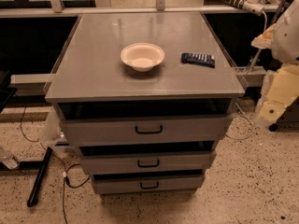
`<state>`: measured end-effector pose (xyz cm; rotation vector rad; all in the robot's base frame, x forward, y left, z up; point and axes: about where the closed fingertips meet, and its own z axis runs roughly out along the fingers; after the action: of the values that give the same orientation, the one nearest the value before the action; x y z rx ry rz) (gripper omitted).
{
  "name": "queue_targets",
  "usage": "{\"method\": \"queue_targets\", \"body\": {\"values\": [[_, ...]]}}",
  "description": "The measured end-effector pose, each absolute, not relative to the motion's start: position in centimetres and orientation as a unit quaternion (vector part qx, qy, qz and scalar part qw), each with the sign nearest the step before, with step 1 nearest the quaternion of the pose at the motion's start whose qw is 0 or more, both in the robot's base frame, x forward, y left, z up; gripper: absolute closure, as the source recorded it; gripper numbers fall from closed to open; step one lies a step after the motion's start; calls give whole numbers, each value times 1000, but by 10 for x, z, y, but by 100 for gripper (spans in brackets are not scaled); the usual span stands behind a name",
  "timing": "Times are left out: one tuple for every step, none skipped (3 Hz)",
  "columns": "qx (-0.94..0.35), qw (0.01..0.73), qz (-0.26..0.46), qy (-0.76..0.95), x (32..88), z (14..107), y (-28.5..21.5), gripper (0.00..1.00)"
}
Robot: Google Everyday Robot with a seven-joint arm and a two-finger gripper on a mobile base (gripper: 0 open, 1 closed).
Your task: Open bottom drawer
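The bottom drawer (148, 185) is the lowest and narrowest grey front of the three-drawer cabinet, with a small black loop handle (149, 185) at its middle. A dark gap shows above its front panel. Above it are the middle drawer (147, 163) and the widest top drawer (148, 129). My gripper (270, 108) is the cream-coloured end of the arm at the right edge, level with the cabinet top. It is well to the right of the drawers, above them, and touches nothing.
A white bowl (142, 56) and a dark blue packet (198, 59) lie on the grey cabinet top (93, 69). A black bar (39, 176) and cables (70, 181) lie on the speckled floor at the left. A rail runs behind the cabinet.
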<state>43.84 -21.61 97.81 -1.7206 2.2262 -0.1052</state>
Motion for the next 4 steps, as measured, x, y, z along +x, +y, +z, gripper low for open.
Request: {"method": "queue_targets", "body": {"values": [[-606,167,-40,777,438,975,-213,0],[-626,180,-31,758,432,945,-208,0],[-653,200,-4,730,427,880,-208,0],[-667,230,19,708,429,816,-215,0]]}}
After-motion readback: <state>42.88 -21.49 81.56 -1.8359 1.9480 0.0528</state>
